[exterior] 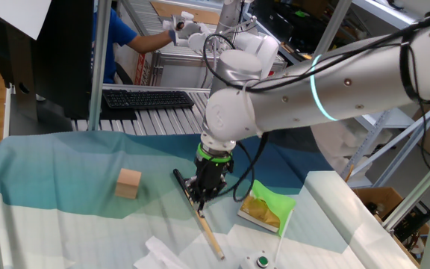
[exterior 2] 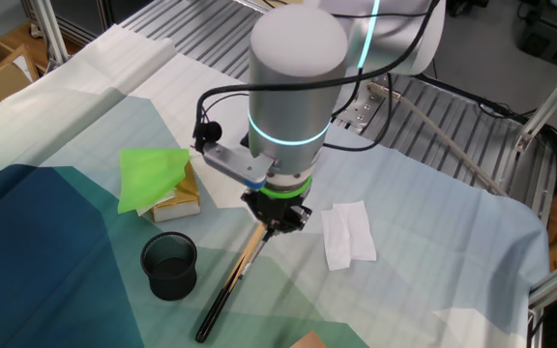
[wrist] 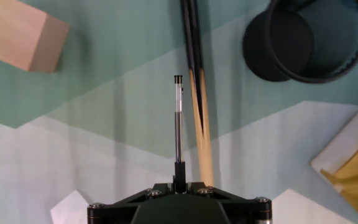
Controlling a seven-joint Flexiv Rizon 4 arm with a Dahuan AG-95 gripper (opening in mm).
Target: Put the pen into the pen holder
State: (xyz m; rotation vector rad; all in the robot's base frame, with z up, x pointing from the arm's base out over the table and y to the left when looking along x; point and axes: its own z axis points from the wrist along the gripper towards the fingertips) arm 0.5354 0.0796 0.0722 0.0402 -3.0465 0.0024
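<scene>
Pen (wrist: pixel 178 118) sits pinched near its writing tip in the gripper (wrist: pixel 179 176), jaws pressed onto it, barrel pointing out sideways from the fingers above the cloth, next to the wooden stick (wrist: pixel 199 124), with the pen holder (wrist: pixel 303 38) ahead to the right and the wooden cube (wrist: pixel 18 34) off to the left. Judging by looks it's light, stiff and slick, so an end-grip risks it pivoting or slipping; a mid-barrel hold would be steadier, though the end-grip does leave the rear end free to drop into the cup. No brand, label or readable writing on the pen, holder or the green-topped pad (exterior 2: pixel 158 179).
</scene>
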